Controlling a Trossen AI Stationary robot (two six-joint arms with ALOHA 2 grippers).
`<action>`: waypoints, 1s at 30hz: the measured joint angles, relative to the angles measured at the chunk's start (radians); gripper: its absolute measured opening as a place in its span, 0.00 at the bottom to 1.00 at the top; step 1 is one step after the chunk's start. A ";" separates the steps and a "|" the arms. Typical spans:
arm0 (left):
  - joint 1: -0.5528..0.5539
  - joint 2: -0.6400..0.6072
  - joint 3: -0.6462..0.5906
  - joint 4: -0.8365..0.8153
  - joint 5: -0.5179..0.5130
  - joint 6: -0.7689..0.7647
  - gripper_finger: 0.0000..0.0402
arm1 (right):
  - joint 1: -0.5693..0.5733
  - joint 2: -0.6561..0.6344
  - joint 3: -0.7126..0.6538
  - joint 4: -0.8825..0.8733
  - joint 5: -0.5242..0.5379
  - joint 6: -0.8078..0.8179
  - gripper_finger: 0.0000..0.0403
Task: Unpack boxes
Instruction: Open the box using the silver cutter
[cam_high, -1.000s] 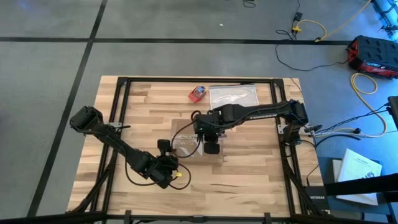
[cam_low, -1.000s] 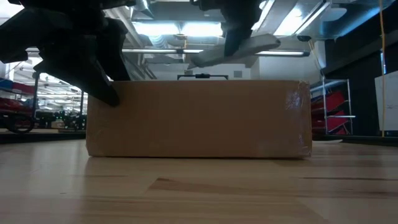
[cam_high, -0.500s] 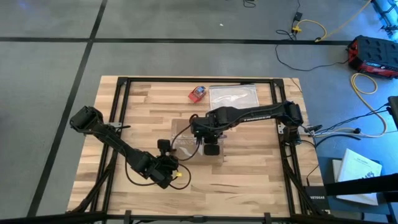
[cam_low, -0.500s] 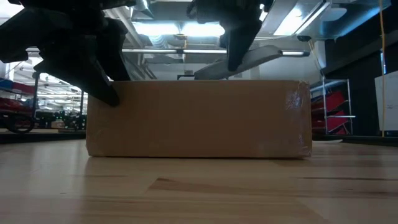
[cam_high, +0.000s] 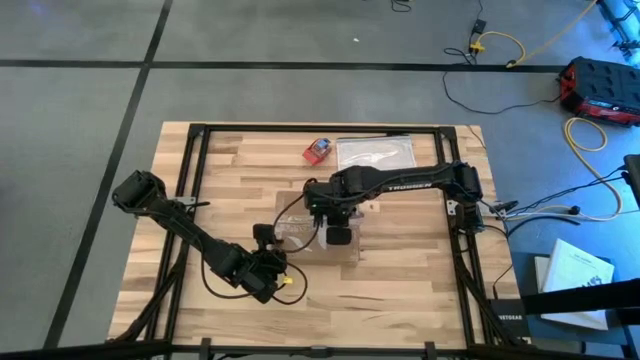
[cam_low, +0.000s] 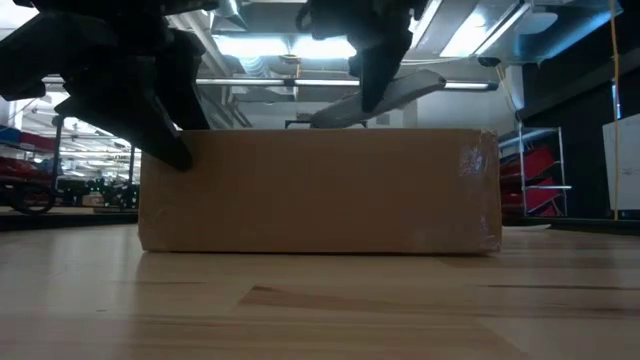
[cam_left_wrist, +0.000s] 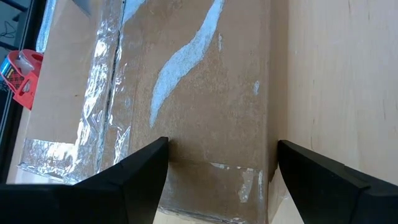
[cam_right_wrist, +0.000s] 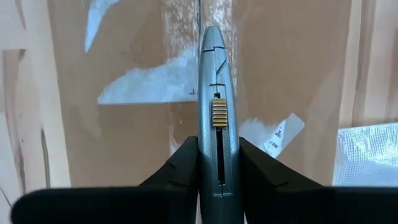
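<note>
Box (cam_high: 318, 232) mid-table, taped top up. Right gripper (cam_right_wrist: 216, 163) over its top, clamped on a grey knife (cam_right_wrist: 215, 93). Left gripper (cam_left_wrist: 217, 168) spread wide astride the box's end, nothing held.

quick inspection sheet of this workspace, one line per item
surface: wooden table in a black frame, boards bare around the box
job's things: taped cardboard box at table centre, flaps shut, tape on
clutter: clear plastic bag and small red-and-blue object at the far edge
grippers: right gripper shut on a grey utility knife over the box's taped seam; left gripper open at the box's near end
cables: yellow and black cables on the floor
surroundings: grey floor, red case to the right
</note>
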 joint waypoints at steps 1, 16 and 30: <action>0.000 0.000 0.000 0.000 0.000 0.000 0.70 | 0.000 0.000 0.000 0.004 -0.002 -0.001 0.16; 0.000 0.000 0.000 0.000 0.000 -0.001 0.70 | 0.001 0.017 0.001 0.005 -0.038 -0.001 0.16; 0.000 0.000 0.000 0.000 0.000 -0.005 0.70 | 0.001 0.035 0.011 0.032 -0.032 0.002 0.16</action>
